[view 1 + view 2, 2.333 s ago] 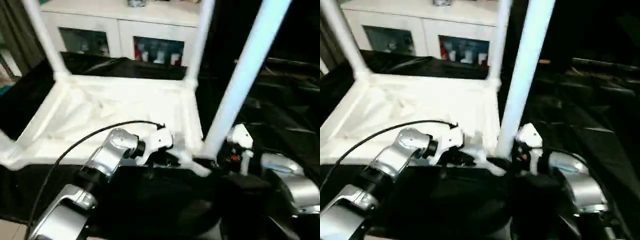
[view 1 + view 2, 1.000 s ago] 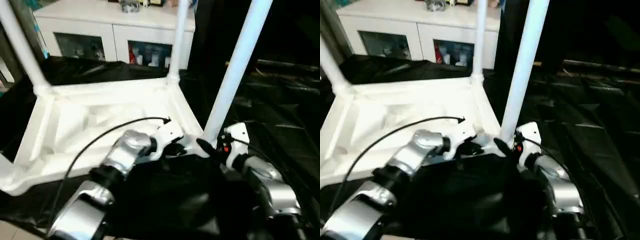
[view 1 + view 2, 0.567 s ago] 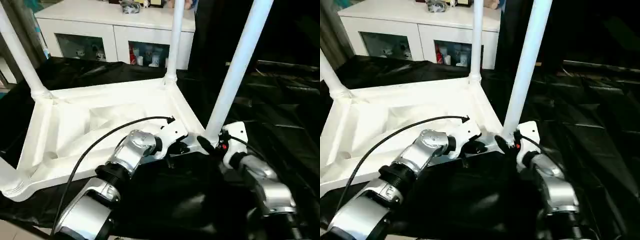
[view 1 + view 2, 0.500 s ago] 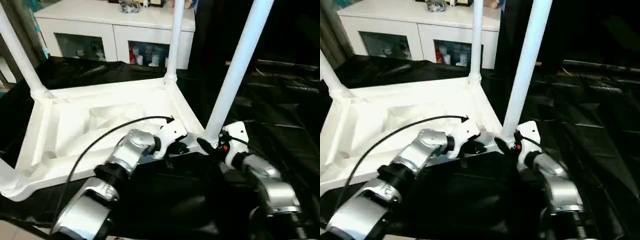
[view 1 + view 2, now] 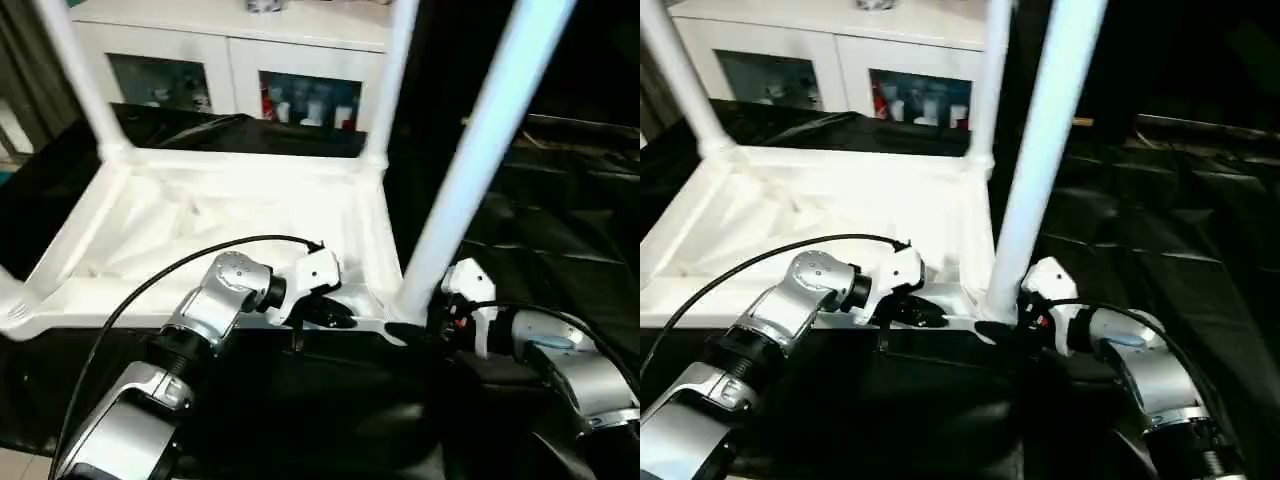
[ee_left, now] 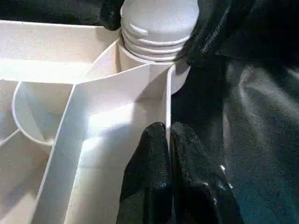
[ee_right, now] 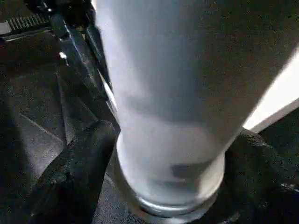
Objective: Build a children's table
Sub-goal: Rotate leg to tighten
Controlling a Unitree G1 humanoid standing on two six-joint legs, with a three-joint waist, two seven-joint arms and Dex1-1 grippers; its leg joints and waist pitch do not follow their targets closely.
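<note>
Plainly, unlettered children's table [image 5: 230, 225]

R gripper [image 7: 168, 154] now sits lower on the near-right leg [image 5: 470, 160], fingers [image 7: 79, 163] wrapped round its base at the corner socket; a sec ago it was a little higher and more open. L gripper [image 6: 169, 154] has stayed on the near rim of the children's table [image 5: 220, 230], tips still pinched on the rim wall nr that socket.

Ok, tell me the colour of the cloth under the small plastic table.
Black, glossy and creased cloth, clearest in the right eye view.
</note>
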